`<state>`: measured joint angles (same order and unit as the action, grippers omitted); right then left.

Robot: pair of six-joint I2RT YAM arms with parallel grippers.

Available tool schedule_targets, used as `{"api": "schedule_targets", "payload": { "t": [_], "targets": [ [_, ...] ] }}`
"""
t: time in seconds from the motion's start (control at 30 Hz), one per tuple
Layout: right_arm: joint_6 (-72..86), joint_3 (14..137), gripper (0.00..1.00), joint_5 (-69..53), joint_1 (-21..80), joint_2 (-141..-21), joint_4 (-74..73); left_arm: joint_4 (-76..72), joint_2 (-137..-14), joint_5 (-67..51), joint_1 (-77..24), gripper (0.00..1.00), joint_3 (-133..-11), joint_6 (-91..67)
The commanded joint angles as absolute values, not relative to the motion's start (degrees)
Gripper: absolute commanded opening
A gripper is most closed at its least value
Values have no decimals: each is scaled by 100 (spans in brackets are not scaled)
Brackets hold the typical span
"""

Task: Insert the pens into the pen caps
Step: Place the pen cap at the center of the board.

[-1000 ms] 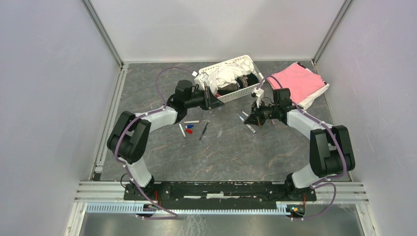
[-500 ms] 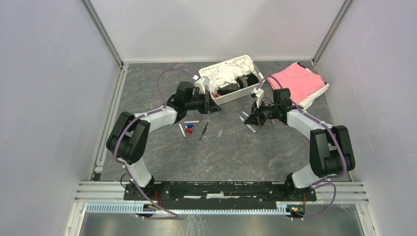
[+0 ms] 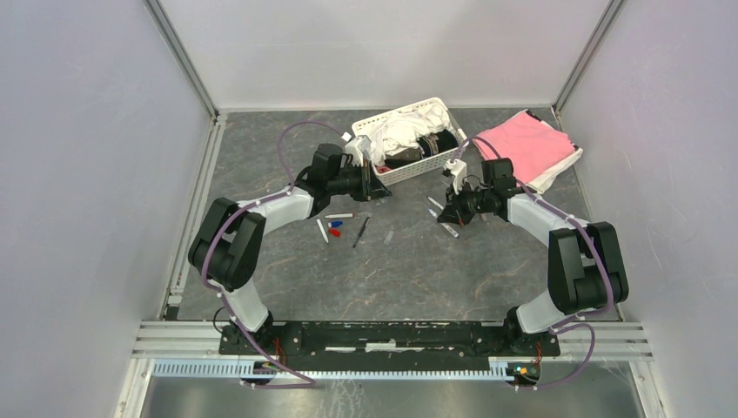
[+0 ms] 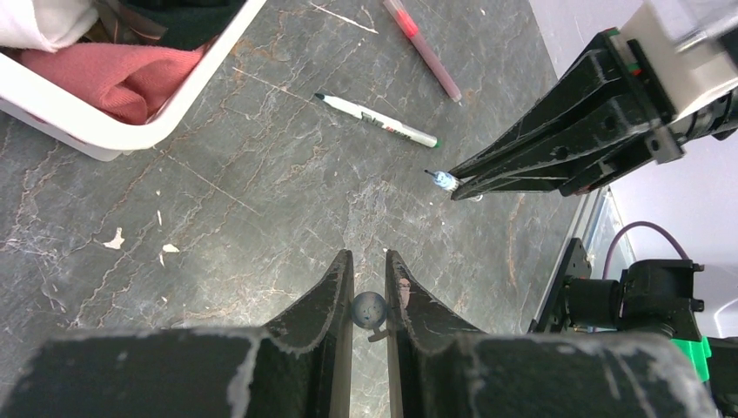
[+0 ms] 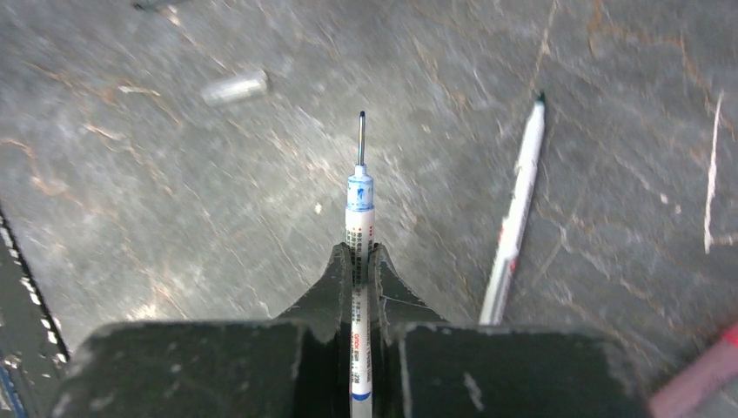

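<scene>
**Change from the earlier frames**
- The left end effector point(image 4: 367, 258) stood against the near wall of the white basket point(image 3: 409, 165) one second ago. It now sits clear of that wall, shifted toward the centre of the counter point(image 3: 392, 279).
- The right end effector point(image 5: 360, 251) has shifted slightly toward the right edge of the counter.
- The loose items near the left arm lie as before: horizontal white pen point(image 3: 339, 215), slanted white pen point(image 3: 322, 231), dark pen point(image 3: 361, 232), blue cap point(image 3: 337, 224), red cap point(image 3: 333, 232).

**End effector state**
- Left: narrow, closed on a blue-grey cap point(image 4: 369, 308). The cap is seen end-on as a small round disc between the fingers, set back from the tips.
- Right: almost fully closed on the held pen point(image 5: 359, 200), clamped along the barrel.

**Task items**
- The held pen has a white barrel with printed text, a blue collar and a thin dark nib. The nib projects past the fingertips, above the counter.
- In the left wrist view the nib and the left fingertips stand apart, with bare counter between them.
- A green-tipped pen point(image 4: 376, 120) lies flat on the counter beyond the nib. A pink pen point(image 4: 426, 48) lies farther toward the right edge.
- A grey cap point(image 5: 233, 87) lies on its side, apart from the pens.
- A pink cloth point(image 3: 526, 144) lies in the far right corner.
</scene>
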<state>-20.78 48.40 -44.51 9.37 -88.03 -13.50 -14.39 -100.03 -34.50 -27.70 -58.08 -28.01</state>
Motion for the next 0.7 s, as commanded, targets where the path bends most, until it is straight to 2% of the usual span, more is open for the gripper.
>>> {"api": "schedule_targets", "payload": {
  "t": [0.0, 0.23, 0.67],
  "targets": [
    [-2638, 4810, 0, -3530, 911, -8661, -2012, -1415, -10033, -3349, -2809, 5, -6023, -2893],
    [-2540, 4261, 0, -3044, 827, -8282, -1865, -1403, -10114, -3288, -2877, 5, -6033, -2909],
    [-2453, 4316, 0, -3430, 826, -8411, -1858, -725, -10487, -2787, -3258, 6, -6350, -2749]
  ]
}}
